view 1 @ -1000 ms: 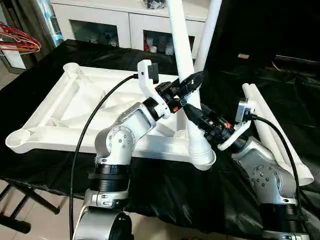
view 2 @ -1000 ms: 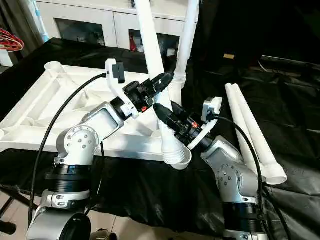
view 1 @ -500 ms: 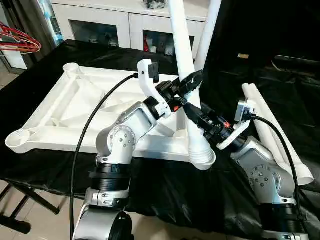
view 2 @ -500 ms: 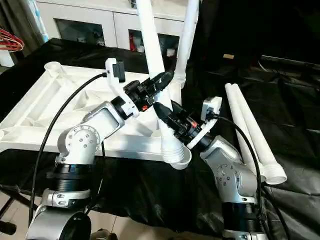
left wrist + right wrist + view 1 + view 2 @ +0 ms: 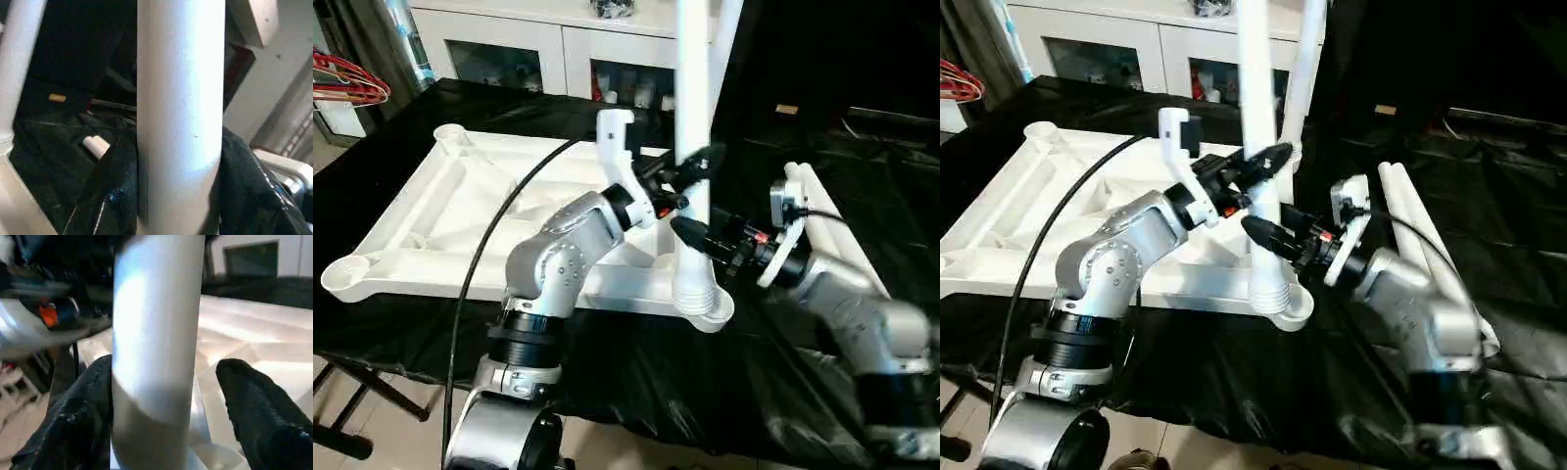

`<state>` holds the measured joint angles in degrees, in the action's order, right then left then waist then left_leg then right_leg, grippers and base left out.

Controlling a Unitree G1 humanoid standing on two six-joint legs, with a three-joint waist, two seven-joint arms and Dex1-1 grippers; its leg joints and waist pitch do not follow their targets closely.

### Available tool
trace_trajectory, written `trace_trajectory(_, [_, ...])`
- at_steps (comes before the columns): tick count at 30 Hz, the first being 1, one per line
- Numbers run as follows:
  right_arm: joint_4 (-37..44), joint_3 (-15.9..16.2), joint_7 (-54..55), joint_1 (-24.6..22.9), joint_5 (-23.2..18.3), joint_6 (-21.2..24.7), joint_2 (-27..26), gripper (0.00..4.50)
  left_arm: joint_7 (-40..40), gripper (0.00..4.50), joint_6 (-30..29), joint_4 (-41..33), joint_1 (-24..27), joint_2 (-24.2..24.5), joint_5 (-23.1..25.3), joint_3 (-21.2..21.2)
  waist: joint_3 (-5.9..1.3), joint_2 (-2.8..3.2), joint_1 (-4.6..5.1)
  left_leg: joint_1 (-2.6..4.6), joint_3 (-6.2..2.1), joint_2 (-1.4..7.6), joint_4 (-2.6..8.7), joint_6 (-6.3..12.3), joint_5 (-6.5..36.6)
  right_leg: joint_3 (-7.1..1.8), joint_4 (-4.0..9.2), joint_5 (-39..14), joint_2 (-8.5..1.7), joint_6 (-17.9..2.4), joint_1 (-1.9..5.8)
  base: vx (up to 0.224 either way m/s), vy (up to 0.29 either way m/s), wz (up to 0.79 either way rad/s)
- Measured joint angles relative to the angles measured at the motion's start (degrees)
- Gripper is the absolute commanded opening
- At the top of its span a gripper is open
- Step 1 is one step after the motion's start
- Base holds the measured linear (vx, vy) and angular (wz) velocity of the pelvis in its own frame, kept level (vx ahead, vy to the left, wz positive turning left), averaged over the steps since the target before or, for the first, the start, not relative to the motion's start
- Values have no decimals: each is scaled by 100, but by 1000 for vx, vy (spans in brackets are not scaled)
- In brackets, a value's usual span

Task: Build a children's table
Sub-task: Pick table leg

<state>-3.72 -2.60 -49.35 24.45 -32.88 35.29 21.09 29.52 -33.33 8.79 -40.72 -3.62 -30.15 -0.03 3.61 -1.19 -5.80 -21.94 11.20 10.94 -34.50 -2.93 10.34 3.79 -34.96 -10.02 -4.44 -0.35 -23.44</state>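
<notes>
One tabletop (image 5: 460, 211) lies underside up on the black-draped worktop (image 5: 636, 362), four legs counted: one standing in its far-right corner socket, one held at the near-right socket, not seated, two spare legs (image 5: 1420, 245) at the right edge. Left gripper (image 5: 690, 168) clenches the near leg (image 5: 692, 117); right gripper (image 5: 161, 382) straddles it, one finger (image 5: 259, 416) clear. No writing readable.

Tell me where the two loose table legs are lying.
In the head views, the two loose legs lie side by side on the black cloth at the robot's right, beyond its right arm.
</notes>
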Motion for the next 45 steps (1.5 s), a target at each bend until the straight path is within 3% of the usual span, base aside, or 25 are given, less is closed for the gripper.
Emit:
trace_trajectory(9, [8,405,-210,57,32,685,371,342,294,181,60,-5,-58,92,84,-282,0,-1,-8,0,0,1,-3,4,-3,0,-2,1,0,-1,0,0,0,0])
trace_trajectory(22, [24,670,-382,57,100,935,547,342,583,181,57,-118,-41,209,116,-501,1,-1,-51,0,0,1,-8,5,-4,0,-7,2,0,-3,0,0,0,0])
trace_trajectory(23, [24,685,-387,57,100,944,558,314,613,181,56,-128,-37,222,116,-518,1,-1,-55,0,0,2,-8,5,-4,0,-8,2,0,-3,0,0,0,0])
trace_trajectory(28, [25,754,-460,57,101,969,560,268,659,181,55,-131,-28,260,123,-557,1,-2,-64,0,0,2,-11,5,-4,0,-9,2,0,-4,1,0,0,0])
trace_trajectory(32, [35,780,-504,57,99,1038,560,256,662,181,54,-132,-17,290,127,-599,1,-2,-64,0,0,2,-14,5,-4,0,-11,3,0,-4,1,0,0,0])
trace_trajectory(38, [82,870,-515,56,114,1044,561,201,666,181,31,-132,5,299,131,-608,1,-3,-65,0,0,3,-19,6,-4,-1,-16,3,0,-4,1,0,0,0])
trace_trajectory(42, [78,885,-499,54,157,1023,535,196,631,181,28,-132,13,299,167,-609,0,-2,-65,-1,0,4,-23,5,-4,-1,-17,4,0,-5,1,0,0,0])
trace_trajectory(43, [77,885,-489,49,161,1008,524,193,626,237,27,-132,13,298,168,-604,0,-2,-65,-1,0,4,-23,5,-4,-1,-18,4,0,-5,1,0,0,0])
trace_trajectory(45, [77,881,-453,33,183,949,478,193,628,251,18,-132,12,298,165,-588,0,-2,-63,0,0,4,-23,5,-4,-1,-18,4,0,-5,1,0,0,0])
